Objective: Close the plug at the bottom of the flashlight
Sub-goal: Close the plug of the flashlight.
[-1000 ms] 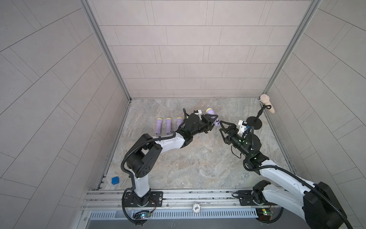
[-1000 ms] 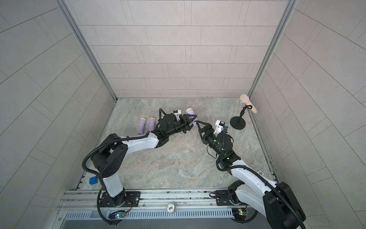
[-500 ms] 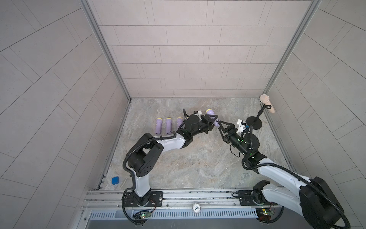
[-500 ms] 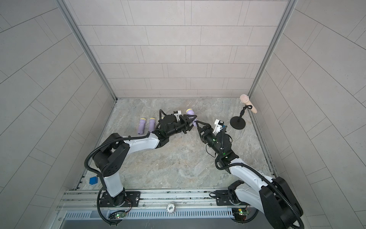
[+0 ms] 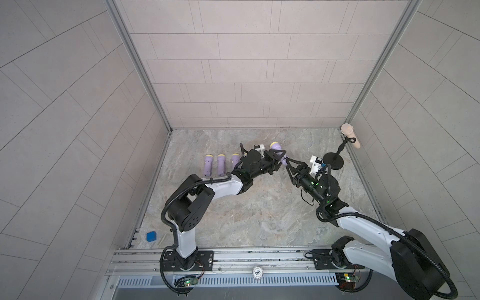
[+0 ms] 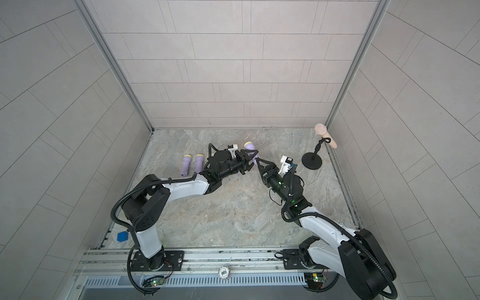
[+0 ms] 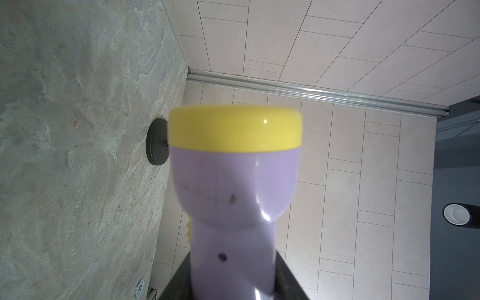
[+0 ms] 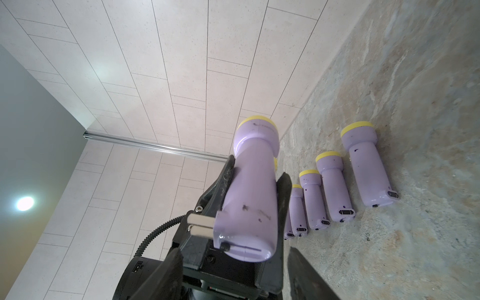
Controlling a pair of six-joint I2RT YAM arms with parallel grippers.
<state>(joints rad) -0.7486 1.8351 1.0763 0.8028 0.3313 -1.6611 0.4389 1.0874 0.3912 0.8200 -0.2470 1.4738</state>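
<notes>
The left gripper [image 5: 275,159] is pinching the lilac flashlight [image 5: 278,152] around the middle of its handle and is holding it off the table [image 5: 259,213], with the yellow head tilting up toward the back wall and the bottom end pointing at the right gripper [image 5: 288,164]; both top views are showing the left arm stretching forward and low, while the right arm is reaching in from its own side, forearm sloping down, its tip just beside the flashlight's bottom end; spare flashlights [image 5: 221,166] are lying in a row well apart on the left arm's side, and a black stand [image 5: 333,164] is sitting beyond the right wrist; in the left wrist view the flashlight is filling the frame, head away from the camera, dark jaws pressing on both flanks of the handle, and the shell is looking glossy and hard, so I am judging it light, stiff and rather slippery under a sideways push; in the right wrist view the right gripper's jaws are standing spread on either side of the bottom end, touching nothing that I can make out, and the plug [image 8: 201,225] is sticking out sideways from the base as two pale bars; I am judging it a small hinged part, best pressed near its free end and folded flat toward the base, with the left grip bracing against the twist
</notes>
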